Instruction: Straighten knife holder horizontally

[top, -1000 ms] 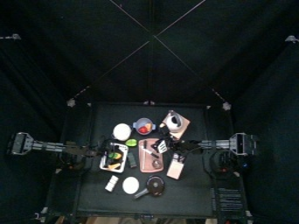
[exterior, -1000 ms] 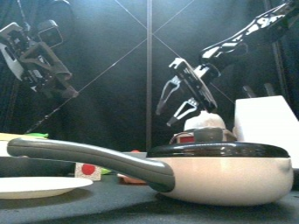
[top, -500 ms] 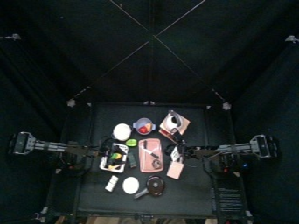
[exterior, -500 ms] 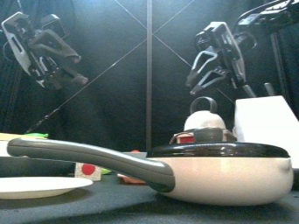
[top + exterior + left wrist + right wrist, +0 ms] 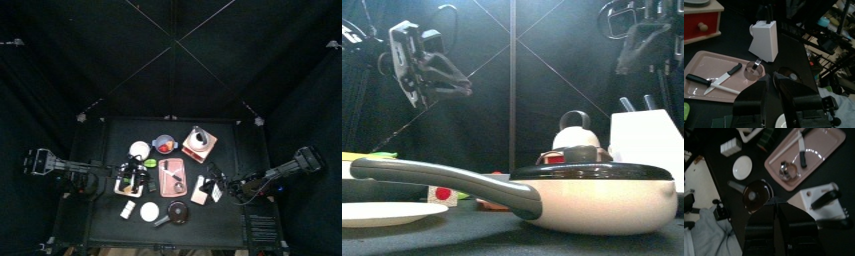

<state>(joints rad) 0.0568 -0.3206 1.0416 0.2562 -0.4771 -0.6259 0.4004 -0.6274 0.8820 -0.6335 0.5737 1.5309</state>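
Note:
The knife holder (image 5: pixel 202 189) is a pale block with dark knife handles. It stands right of the pink tray (image 5: pixel 171 180) and is slightly turned. It shows at the right of the front view (image 5: pixel 647 140) and in both wrist views (image 5: pixel 764 40) (image 5: pixel 827 203). My left gripper (image 5: pixel 120 179) hangs high over the table's left side (image 5: pixel 433 68), left of the tray, its jaws partly open. My right gripper (image 5: pixel 242 188) is raised at the table's right edge (image 5: pixel 643 42), clear of the holder, jaws together and empty (image 5: pixel 776 205).
The tray carries a knife (image 5: pixel 721 80) and a small cup (image 5: pixel 754 74). A pan (image 5: pixel 583 190) and a white plate (image 5: pixel 382 213) lie at the front. A kettle (image 5: pixel 198 142), a bowl (image 5: pixel 163 143) and a red drawer box (image 5: pixel 701 22) stand further back.
My right gripper has lifted and moved to the right and toward the front. My left gripper has moved inward toward the tray.

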